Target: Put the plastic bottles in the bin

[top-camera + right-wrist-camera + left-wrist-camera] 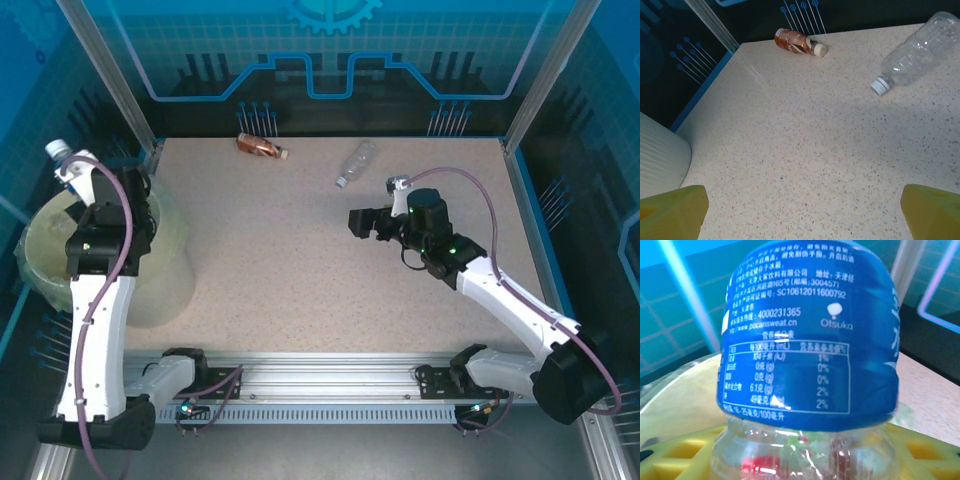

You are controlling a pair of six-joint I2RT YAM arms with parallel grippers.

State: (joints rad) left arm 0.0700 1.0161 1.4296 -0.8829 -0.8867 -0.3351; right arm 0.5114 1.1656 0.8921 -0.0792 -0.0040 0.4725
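Left fingers gripping blue-label bottle, seemingly over bin, right fingers apart

The clear plastic bottle with the blue label is glossy, its film wrap smooth. The speckled beige tabletop looks matt and finely grained. The pale ribbed plastic bin looks dull. The unlabelled clear plastic bottle gleams.

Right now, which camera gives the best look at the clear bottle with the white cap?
The right wrist view: the clear bottle lies large and close, cap and ridges plain. The top view shows it small, near the far edge of the table.
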